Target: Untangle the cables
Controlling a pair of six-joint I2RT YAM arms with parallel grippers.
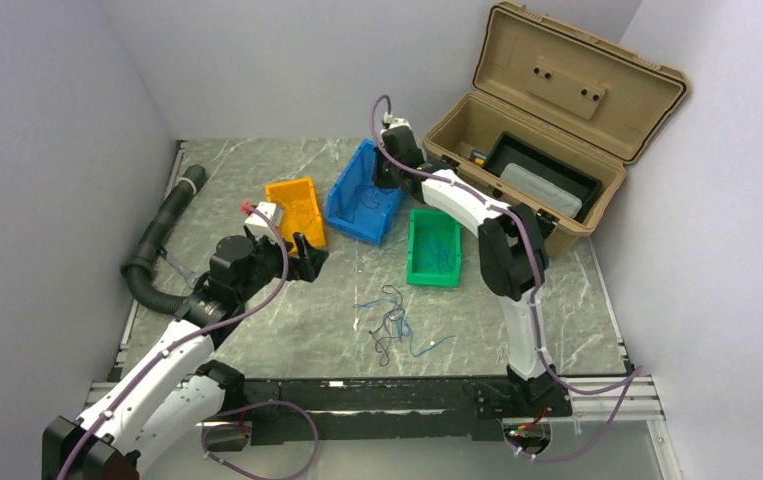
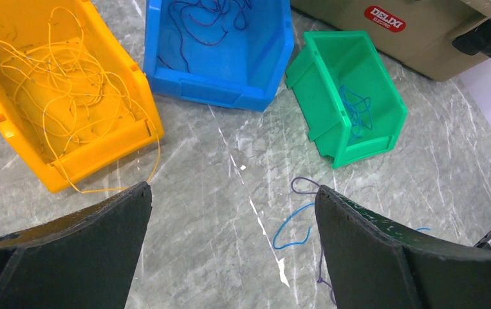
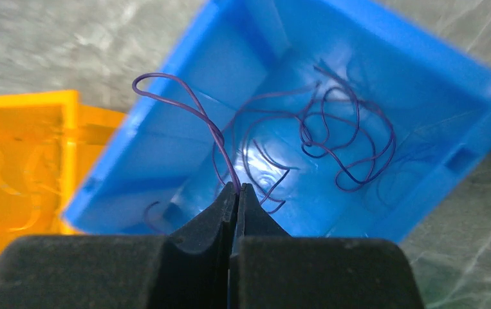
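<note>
A loose tangle of thin cables (image 1: 393,320) in blue, purple and dark colours lies on the marble table in front of the bins. My right gripper (image 3: 235,187) hangs over the blue bin (image 3: 165,148), shut on a purple cable (image 3: 185,103) that arches up from its tips. More purple cables (image 3: 339,141) lie in that bin. My left gripper (image 2: 233,190) is open and empty above the table, with a blue cable loop (image 2: 291,232) by its right finger. Yellow cables (image 2: 62,84) fill the orange bin (image 2: 101,151). Blue cables (image 2: 356,109) lie in the green bin (image 2: 320,84).
An open tan toolbox (image 1: 557,110) with a black tray inside stands at the back right, close behind the green bin (image 1: 434,250). A black corrugated hose (image 1: 157,240) runs along the left edge. Grey walls close in the table on three sides.
</note>
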